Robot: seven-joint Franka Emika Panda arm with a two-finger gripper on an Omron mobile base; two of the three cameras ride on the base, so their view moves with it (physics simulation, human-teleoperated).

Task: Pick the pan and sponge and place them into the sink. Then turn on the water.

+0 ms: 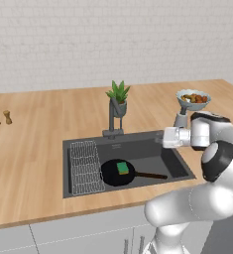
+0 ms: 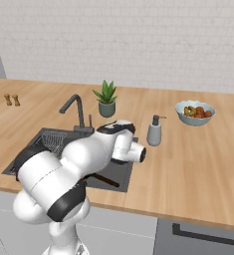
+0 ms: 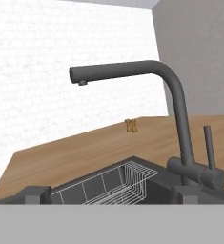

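Note:
The black pan (image 1: 117, 173) lies flat in the dark grey sink (image 1: 155, 149), its brown handle (image 1: 150, 175) pointing right. On the pan rests the green sponge (image 1: 122, 167). My gripper (image 1: 159, 138) hovers over the sink's right part and points left toward the faucet (image 1: 111, 116). Its fingers are too small to make out. In the hand view, the faucet spout (image 3: 132, 69) arches leftward with its lever (image 3: 209, 145) upright beside the base. No water runs from the spout. The wire rack (image 1: 86, 166) sits at the sink's left end.
A potted plant (image 1: 119, 99) stands behind the faucet. A soap dispenser (image 2: 154, 130) and a bowl of fruit (image 2: 195, 112) sit on the counter to the sink's right. Two small shakers (image 1: 1, 117) stand far left.

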